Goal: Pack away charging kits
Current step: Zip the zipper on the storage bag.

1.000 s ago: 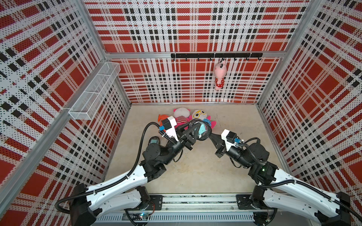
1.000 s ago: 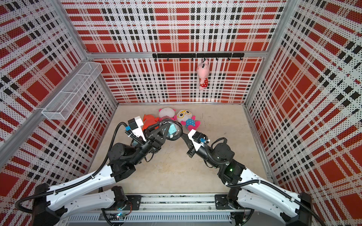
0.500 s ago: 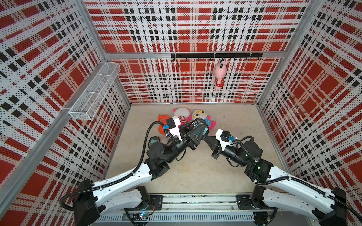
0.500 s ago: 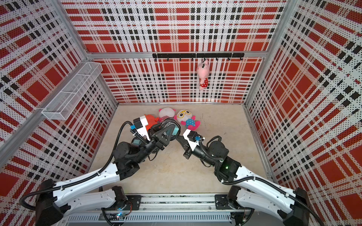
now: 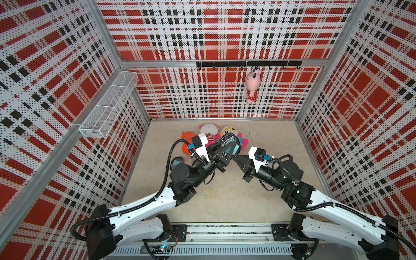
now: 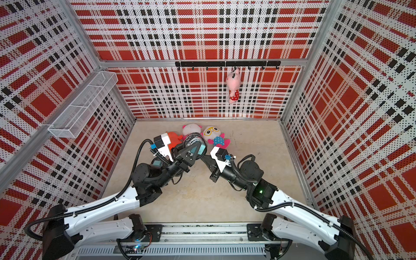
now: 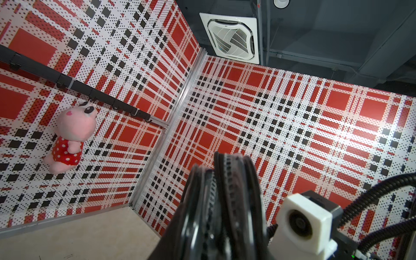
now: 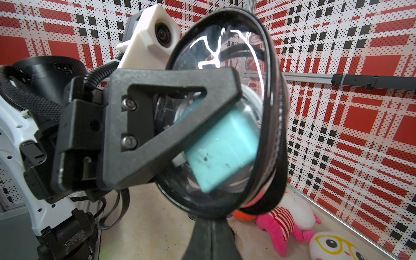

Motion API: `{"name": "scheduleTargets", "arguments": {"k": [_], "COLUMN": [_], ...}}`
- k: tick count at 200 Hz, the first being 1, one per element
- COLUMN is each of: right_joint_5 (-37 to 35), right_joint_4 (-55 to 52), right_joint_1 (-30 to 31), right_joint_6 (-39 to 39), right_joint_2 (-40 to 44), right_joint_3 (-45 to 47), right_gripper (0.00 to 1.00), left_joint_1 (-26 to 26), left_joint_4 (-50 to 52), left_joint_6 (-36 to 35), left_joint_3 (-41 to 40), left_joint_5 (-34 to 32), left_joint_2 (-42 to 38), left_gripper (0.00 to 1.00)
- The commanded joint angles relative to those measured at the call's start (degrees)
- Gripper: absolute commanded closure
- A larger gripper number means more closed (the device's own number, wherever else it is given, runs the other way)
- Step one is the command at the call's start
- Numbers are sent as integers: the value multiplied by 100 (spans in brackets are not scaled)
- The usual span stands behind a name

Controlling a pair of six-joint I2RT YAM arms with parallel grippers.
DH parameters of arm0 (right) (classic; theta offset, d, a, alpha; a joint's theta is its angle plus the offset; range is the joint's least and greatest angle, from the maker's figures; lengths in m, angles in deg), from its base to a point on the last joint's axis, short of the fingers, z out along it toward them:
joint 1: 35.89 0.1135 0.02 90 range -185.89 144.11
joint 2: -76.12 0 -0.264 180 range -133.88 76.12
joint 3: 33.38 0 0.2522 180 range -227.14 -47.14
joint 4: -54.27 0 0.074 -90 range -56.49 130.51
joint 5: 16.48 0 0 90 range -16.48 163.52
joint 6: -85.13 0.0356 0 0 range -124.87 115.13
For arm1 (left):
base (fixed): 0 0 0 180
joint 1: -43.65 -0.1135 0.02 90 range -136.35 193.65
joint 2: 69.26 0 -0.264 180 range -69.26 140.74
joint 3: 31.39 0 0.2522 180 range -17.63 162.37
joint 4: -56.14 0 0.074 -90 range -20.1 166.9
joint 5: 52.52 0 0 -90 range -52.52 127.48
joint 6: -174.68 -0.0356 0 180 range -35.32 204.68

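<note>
— Black fingers on the left: what have they got?
— My left gripper point(image 5: 228, 146) is clamped on the black oval case point(image 8: 278, 144), holding it clear of the floor point(image 5: 225, 202) with its rim on edge. One finger point(image 8: 157, 155) lies flat against the clear window.
— And the right?
— My right gripper point(image 8: 211, 229) is closed tight, its tip touching the case's lower rim. Whether it pinches anything there, I cannot tell.
— Where is the kit?
— Inside the case. The teal adapter point(image 8: 222, 153) sits against the window, and in a top view the white cable point(image 6: 193, 140) is coiled just beside it, on the back-wall side.
— Around that?
— On the floor just behind the case lie an orange plush point(image 5: 185, 140), a pink-and-white plush point(image 5: 209, 129) and a plush with yellow glasses point(image 5: 229, 130). Under my left arm a second dark case point(image 5: 176, 162) lies on the floor with teal showing through it. A pink plush point(image 5: 252, 87) hangs from the hook rail point(image 5: 225, 64) on the back wall, and a wire basket point(image 5: 108, 105) is fixed to the left wall.
</note>
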Motion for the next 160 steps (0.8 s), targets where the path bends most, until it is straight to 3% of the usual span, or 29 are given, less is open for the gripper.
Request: {"name": "scheduleTargets", "arguments": {"k": [1, 73, 160], "right_joint_5": [-147, -1097, -1090], "right_joint_4": [227, 342, 273], "right_joint_1": [-20, -103, -474], "right_joint_6": [8, -226, -427], "right_joint_2": [32, 69, 94], "right_joint_3": [-130, 139, -205], "right_gripper": [100, 100, 100], "left_joint_1": [-29, -363, -369], "left_joint_4": [-14, 36, 1070], "left_joint_6": [52, 391, 211], "left_joint_3": [-101, -269, 98], "left_joint_5": [105, 37, -155], "left_joint_2": [11, -393, -343], "left_gripper": [97, 100, 100]}}
